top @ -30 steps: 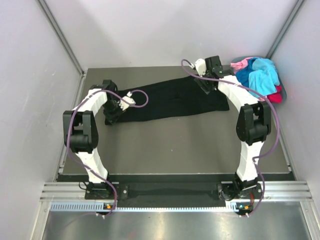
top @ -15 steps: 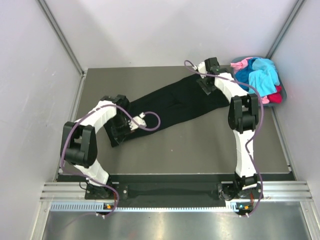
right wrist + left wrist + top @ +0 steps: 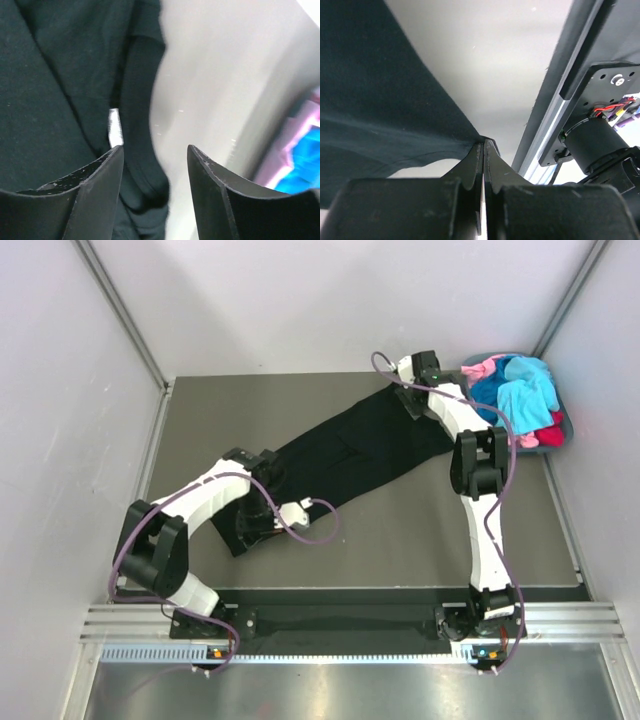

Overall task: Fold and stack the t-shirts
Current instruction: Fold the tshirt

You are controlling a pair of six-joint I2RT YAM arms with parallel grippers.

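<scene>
Setting: white-walled cell, dark grey table [image 3: 400, 540], both arm bases at its near edge.
Left arm: bent low over the near-left part of the table, with its purple cable [image 3: 318, 528] looping just right of the wrist.
Left gripper [image 3: 247, 532]: clenched on the near-left end of the black shirt [image 3: 350, 445]. In the wrist view the fingers [image 3: 470, 165] meet with cloth pinched at their tips, and the cloth hangs taut and lifted to the left of them.
Black shirt: folded into a long narrow band running diagonally from near-left to far-right across the middle of the table. Logo not visible.
Right arm: stretched out toward the far edge, right of centre.
Right gripper [image 3: 408, 400]: released, jaws apart over the far-right end of the black shirt. The wrist view shows a folded shirt edge under the gap and bare table to its right. Nothing is held in the right gripper.
Basket [image 3: 562, 412]: far-right corner of the table, just right of the right gripper.
Basket contents: crumpled heap with turquoise shirt [image 3: 528, 390] on top, blue shirt [image 3: 490, 392] to its left, pink shirt [image 3: 482, 367] at the far-left rim, and red shirt [image 3: 550, 430] on the near-right side.
</scene>
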